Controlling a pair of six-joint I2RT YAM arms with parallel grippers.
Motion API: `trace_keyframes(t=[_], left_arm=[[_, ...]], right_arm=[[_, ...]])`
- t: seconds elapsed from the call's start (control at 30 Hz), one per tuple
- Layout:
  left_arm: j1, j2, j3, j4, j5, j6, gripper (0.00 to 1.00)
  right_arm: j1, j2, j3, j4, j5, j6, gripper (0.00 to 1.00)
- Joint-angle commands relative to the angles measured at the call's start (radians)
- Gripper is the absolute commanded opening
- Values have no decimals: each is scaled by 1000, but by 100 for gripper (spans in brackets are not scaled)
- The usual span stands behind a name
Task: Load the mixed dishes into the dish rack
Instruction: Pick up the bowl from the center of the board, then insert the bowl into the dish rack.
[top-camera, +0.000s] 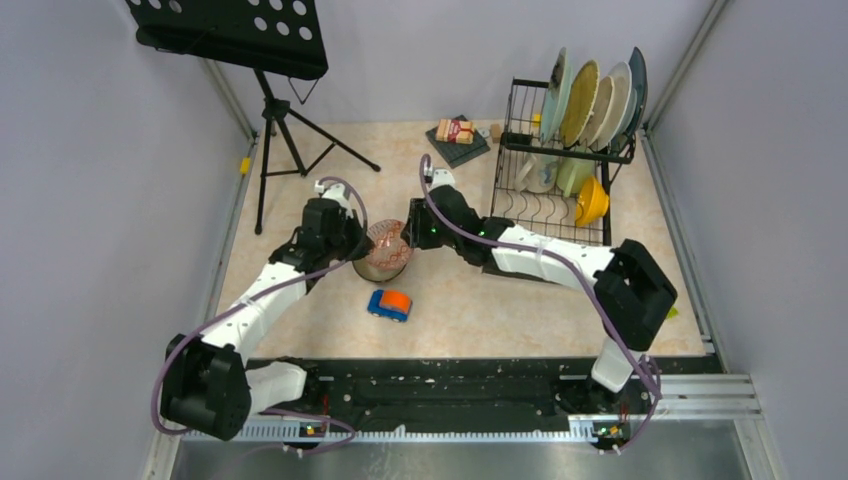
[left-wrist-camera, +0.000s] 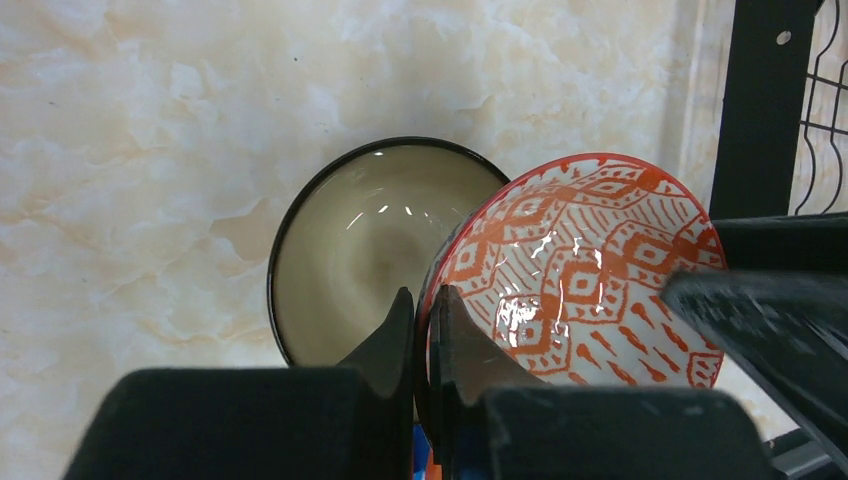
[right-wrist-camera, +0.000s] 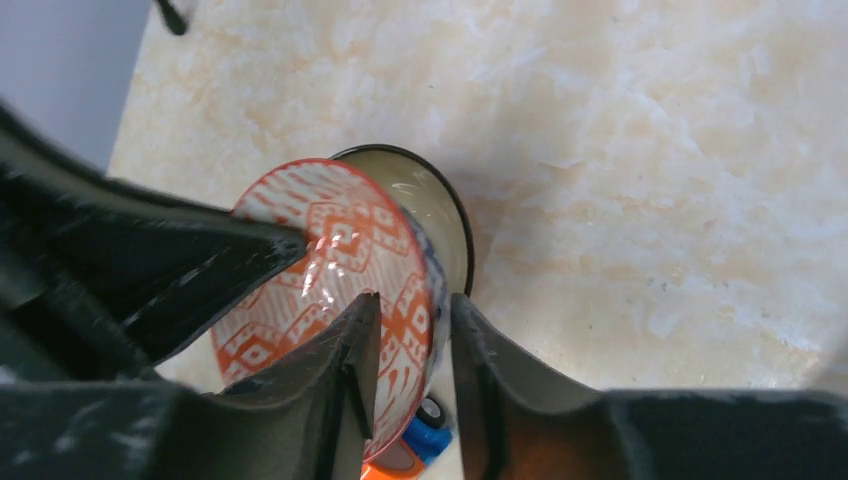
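Observation:
An orange-and-white patterned bowl (top-camera: 386, 246) hangs tilted just above a dark-rimmed bowl (left-wrist-camera: 350, 250) with a beige inside that sits on the table. My left gripper (left-wrist-camera: 425, 318) is shut on the patterned bowl's (left-wrist-camera: 590, 270) left rim. My right gripper (right-wrist-camera: 412, 322) is open, its fingers either side of the opposite rim (right-wrist-camera: 330, 260), with a gap at the outer finger. The black dish rack (top-camera: 520, 205) stands at the back right, holding several upright plates (top-camera: 590, 95), two mugs (top-camera: 560, 175) and a yellow bowl (top-camera: 592, 200).
A blue-and-orange toy car (top-camera: 389, 304) lies just in front of the bowls. A packet on a dark mat (top-camera: 456, 132) lies left of the rack. A black music stand on a tripod (top-camera: 240, 35) stands at the back left. Grey walls enclose the table.

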Motion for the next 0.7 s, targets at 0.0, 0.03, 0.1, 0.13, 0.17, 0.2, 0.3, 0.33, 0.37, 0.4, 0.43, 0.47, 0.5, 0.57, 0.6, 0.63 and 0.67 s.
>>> trace_keyframes(t=[0.0, 0.03, 0.1, 0.13, 0.17, 0.2, 0.3, 0.33, 0.37, 0.4, 0.43, 0.47, 0.5, 0.57, 0.6, 0.63, 0.67], left_arm=[[6, 23, 42, 94, 76, -36, 0], [6, 24, 38, 109, 90, -42, 0], [6, 20, 29, 148, 125, -53, 0], [6, 19, 26, 170, 143, -59, 0], [6, 18, 21, 189, 163, -66, 0], [6, 19, 19, 211, 177, -74, 0], [6, 30, 15, 283, 224, -101, 0], [5, 38, 15, 305, 248, -111, 0], [5, 48, 14, 328, 282, -123, 0], [5, 56, 12, 353, 304, -134, 0], [5, 64, 7, 376, 322, -147, 0], [6, 68, 1, 404, 340, -160, 0], [4, 71, -6, 429, 355, -172, 0], [4, 71, -17, 472, 379, -189, 0], [2, 70, -20, 481, 387, -192, 0], [2, 66, -24, 489, 394, -192, 0], [2, 62, -27, 494, 399, -192, 0]], right_arm=[[-35, -120, -70, 169, -171, 44, 41], [-51, -135, -104, 202, -210, 64, 47], [-100, -172, -176, 289, -290, 119, 59], [-122, -185, -215, 333, -335, 146, 64], [-147, -196, -249, 378, -381, 170, 67], [-165, -207, -285, 417, -424, 190, 69], [-200, -249, -376, 522, -491, 252, 73], [-204, -259, -387, 521, -494, 266, 74], [-206, -267, -389, 507, -494, 269, 73], [-206, -275, -391, 504, -507, 263, 74], [-206, -283, -398, 522, -530, 262, 74], [-206, -290, -411, 552, -553, 273, 74], [-206, -298, -425, 576, -567, 286, 74], [-206, -306, -440, 611, -582, 315, 74], [-206, -310, -444, 621, -585, 327, 74], [-206, -312, -445, 625, -587, 336, 74], [-206, -313, -447, 627, -585, 343, 74]])
